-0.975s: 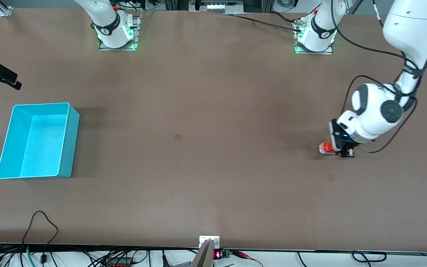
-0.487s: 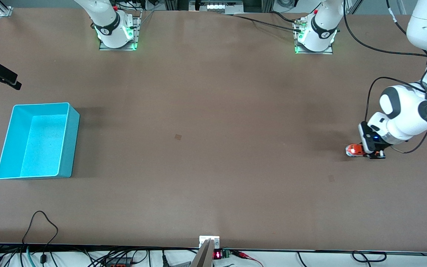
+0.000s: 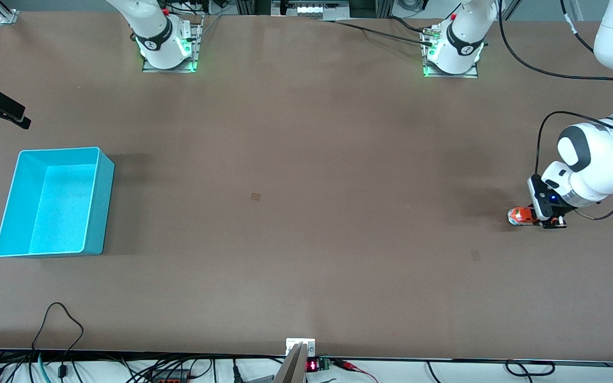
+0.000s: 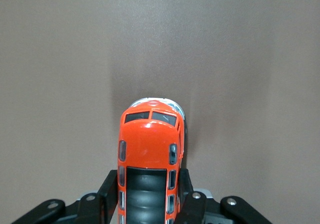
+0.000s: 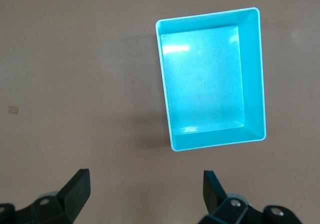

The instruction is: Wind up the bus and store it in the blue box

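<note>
The orange bus (image 3: pixel 519 216) sits on the table near the left arm's end, its nose toward the middle of the table. My left gripper (image 3: pixel 533 217) is shut on its rear half. In the left wrist view the bus (image 4: pixel 150 144) shows its dark roof, and a black finger (image 4: pixel 107 189) presses on each side; the left gripper (image 4: pixel 146 186) is low at the table. The blue box (image 3: pixel 101 207) stands empty at the right arm's end. My right gripper (image 5: pixel 145 184) is open and empty, high above the table beside the blue box (image 5: pixel 207 22), and waits.
The two arm bases (image 3: pixel 167 49) (image 3: pixel 453 52) stand along the table edge farthest from the front camera. Small square marks (image 3: pixel 255 196) (image 3: pixel 475 256) lie on the brown table. Cables and a small display (image 3: pixel 312 365) hang at the edge nearest the front camera.
My left gripper has moved toward the left arm's end of the table, taking the bus with it along the table top. The blue box and right arm have not moved.
</note>
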Motion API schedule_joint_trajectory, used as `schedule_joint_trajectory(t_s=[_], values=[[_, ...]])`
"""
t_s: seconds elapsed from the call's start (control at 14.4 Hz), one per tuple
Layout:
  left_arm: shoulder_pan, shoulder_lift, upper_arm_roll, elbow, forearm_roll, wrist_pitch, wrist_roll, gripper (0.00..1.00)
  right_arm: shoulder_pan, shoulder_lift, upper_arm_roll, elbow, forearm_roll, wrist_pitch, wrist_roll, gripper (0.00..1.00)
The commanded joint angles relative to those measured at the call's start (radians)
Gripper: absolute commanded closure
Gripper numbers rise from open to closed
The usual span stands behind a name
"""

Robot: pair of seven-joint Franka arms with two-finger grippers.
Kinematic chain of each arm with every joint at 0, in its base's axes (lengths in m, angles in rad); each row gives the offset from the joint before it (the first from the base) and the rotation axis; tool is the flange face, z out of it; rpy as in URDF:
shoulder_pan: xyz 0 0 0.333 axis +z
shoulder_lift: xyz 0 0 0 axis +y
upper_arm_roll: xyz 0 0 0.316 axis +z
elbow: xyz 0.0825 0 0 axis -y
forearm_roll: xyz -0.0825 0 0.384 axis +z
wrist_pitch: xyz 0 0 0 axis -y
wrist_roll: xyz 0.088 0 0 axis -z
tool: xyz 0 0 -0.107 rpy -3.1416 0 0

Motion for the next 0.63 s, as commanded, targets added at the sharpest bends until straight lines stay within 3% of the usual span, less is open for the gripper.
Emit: schedule_joint_trajectory(t_s=[0.0, 0.56], values=[[0.016, 0.092, -0.002, 0.039, 0.021, 0.022, 0.028, 0.79, -0.007, -0.002, 0.003, -0.004, 0.010, 0.009, -0.004, 0.00], [0.037, 0.095, 0.000, 0.059, 0.021, 0.020, 0.044, 0.78, -0.007, -0.002, 0.002, -0.004, 0.010, 0.009, -0.004, 0.00]])
